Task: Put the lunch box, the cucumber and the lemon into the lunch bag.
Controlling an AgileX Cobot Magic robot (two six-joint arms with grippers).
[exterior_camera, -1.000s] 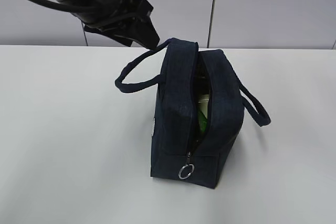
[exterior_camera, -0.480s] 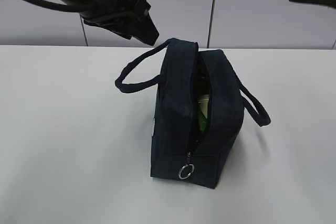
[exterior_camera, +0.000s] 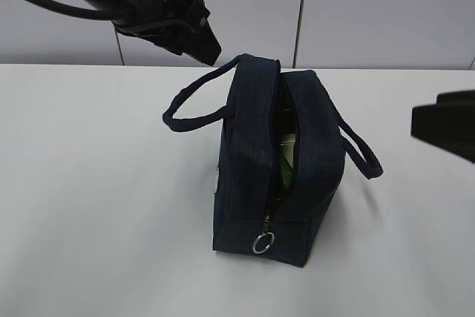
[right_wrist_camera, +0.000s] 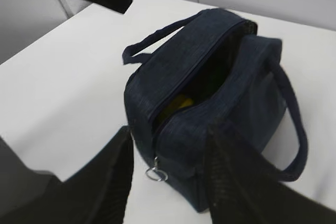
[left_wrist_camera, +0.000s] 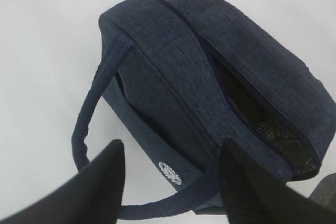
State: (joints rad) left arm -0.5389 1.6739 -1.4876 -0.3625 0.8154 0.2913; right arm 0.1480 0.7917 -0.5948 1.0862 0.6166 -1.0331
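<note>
On the white table (exterior_camera: 89, 183) stands the bag (exterior_camera: 260, 161), unzipped, with something pale green showing through the slit and a yellow shape, likely the lemon (right_wrist_camera: 181, 103), inside. Above its far left, the left gripper (left_wrist_camera: 170, 182) hangs with jaws apart, empty. Right gripper (right_wrist_camera: 168, 174), jaws also parted and empty, is beside the bag.
</note>
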